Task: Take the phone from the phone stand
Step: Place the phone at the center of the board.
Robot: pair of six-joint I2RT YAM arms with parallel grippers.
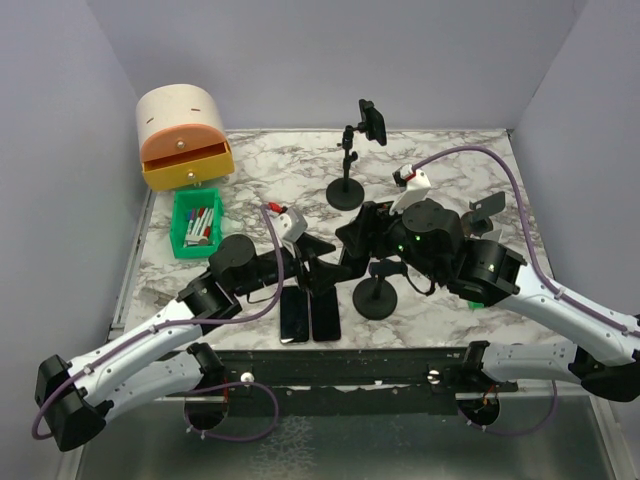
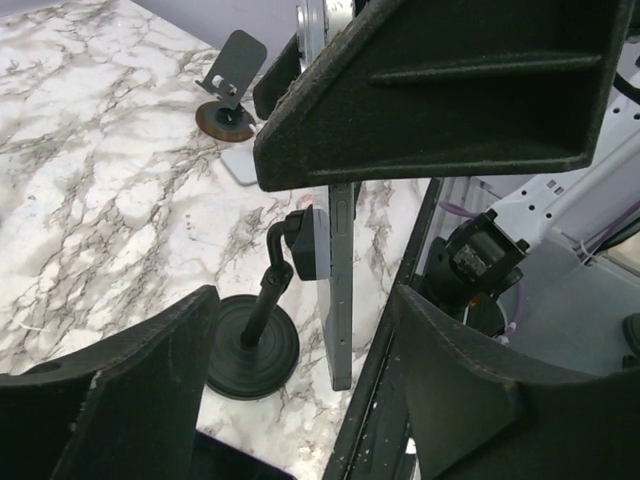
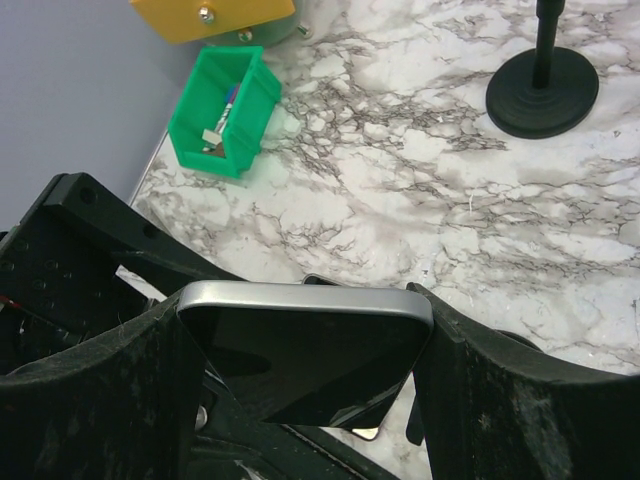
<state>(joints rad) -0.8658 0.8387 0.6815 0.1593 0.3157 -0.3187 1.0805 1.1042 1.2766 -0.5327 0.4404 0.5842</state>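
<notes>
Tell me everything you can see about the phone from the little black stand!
The phone is thin and flat, with a shiny black glass face and a silvery, metal-looking rim with rounded corners. Its screen is dark. It is upright, seen edge-on in the left wrist view. It is in the air, off its black stand with a bent pole and a round base on the marble table. The right tool grips its upper part, one finger against each side.
</notes>
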